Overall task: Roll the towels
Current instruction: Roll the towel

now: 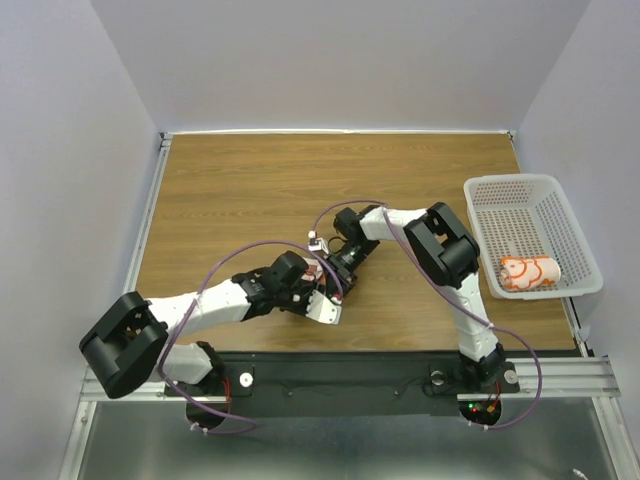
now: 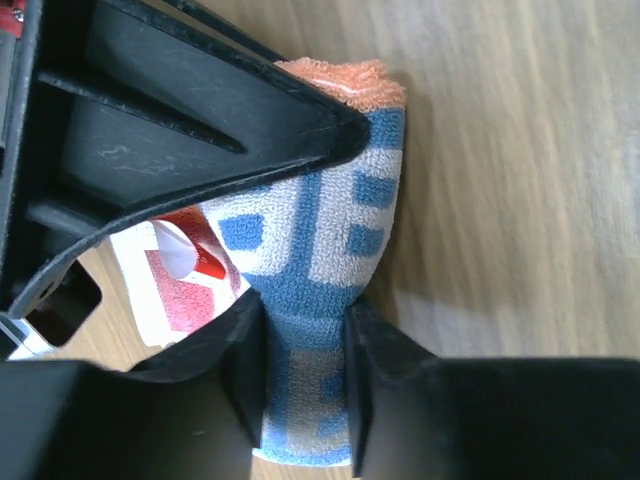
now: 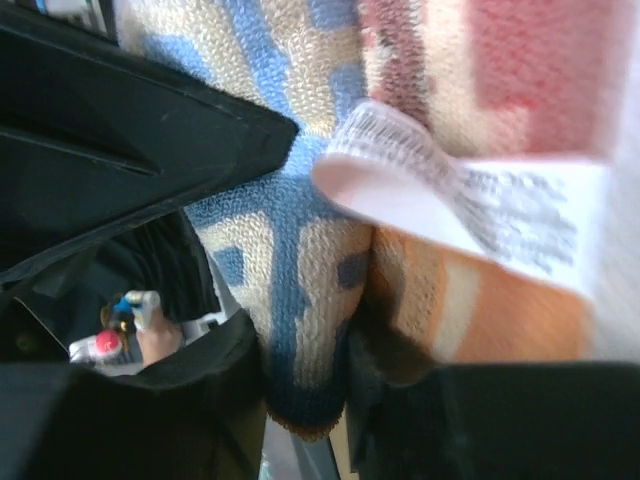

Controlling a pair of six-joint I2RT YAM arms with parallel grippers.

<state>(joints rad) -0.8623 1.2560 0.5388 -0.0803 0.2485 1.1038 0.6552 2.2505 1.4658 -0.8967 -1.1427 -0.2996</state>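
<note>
The left hand (image 1: 318,297) and right hand (image 1: 338,268) are both clenching the white terry towel with blue lettering and an orange edge (image 2: 330,250), bunched on the brown wooden tabletop (image 1: 250,190). A rolled white-and-orange towel (image 1: 528,272) is lying in the white perforated plastic basket (image 1: 520,186).

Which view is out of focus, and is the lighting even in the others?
Right wrist: out of focus; the towel weave is soft, the label print unreadable, the fingers nearly black. Left wrist: the towel weave is sharp, the table slightly soft. Top external: sharp, evenly lit, only soft shadows.
</note>
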